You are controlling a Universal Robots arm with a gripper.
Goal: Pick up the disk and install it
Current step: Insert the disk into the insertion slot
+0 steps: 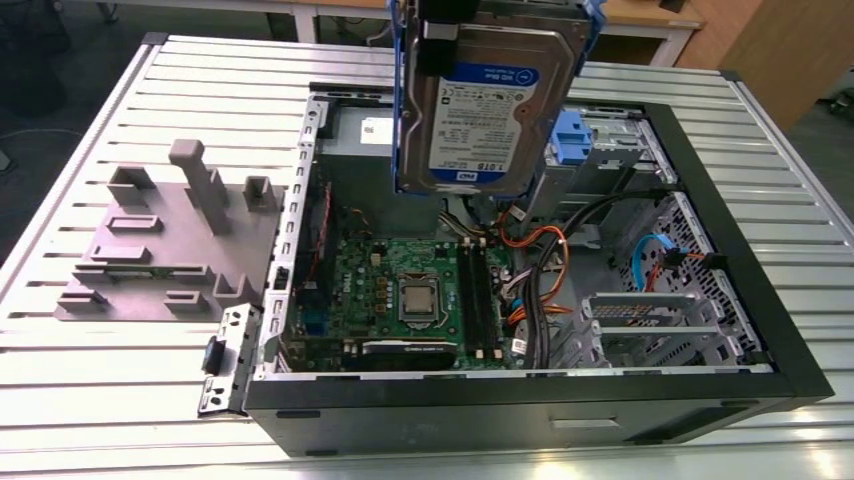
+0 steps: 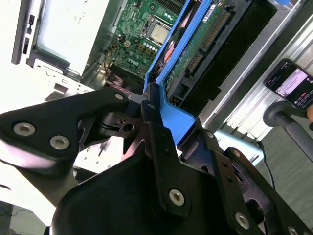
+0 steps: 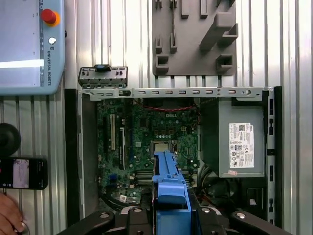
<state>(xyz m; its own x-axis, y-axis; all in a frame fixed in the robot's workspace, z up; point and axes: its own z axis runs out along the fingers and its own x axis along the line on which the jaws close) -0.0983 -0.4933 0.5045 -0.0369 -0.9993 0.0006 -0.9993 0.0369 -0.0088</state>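
Blue plastic bracket (image 2: 178, 120) is what the gripper (image 2: 159, 110) is clamped on, fingers part open. The disk (image 1: 487, 100) hangs upright above the open computer case (image 1: 534, 400), over the motherboard (image 1: 400, 290). I'd guess it's rigid, heavyish and shock-sensitive, so holding the frame beats squeezing the labelled face.

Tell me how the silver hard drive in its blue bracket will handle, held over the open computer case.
The flat silver metal hard drive looks rigid and probably dense for its size; it hangs upright without sagging. Its blue plastic bracket, which the end effector clamps, may flex slightly. Its exposed green circuit board suggests knocks could harm it.
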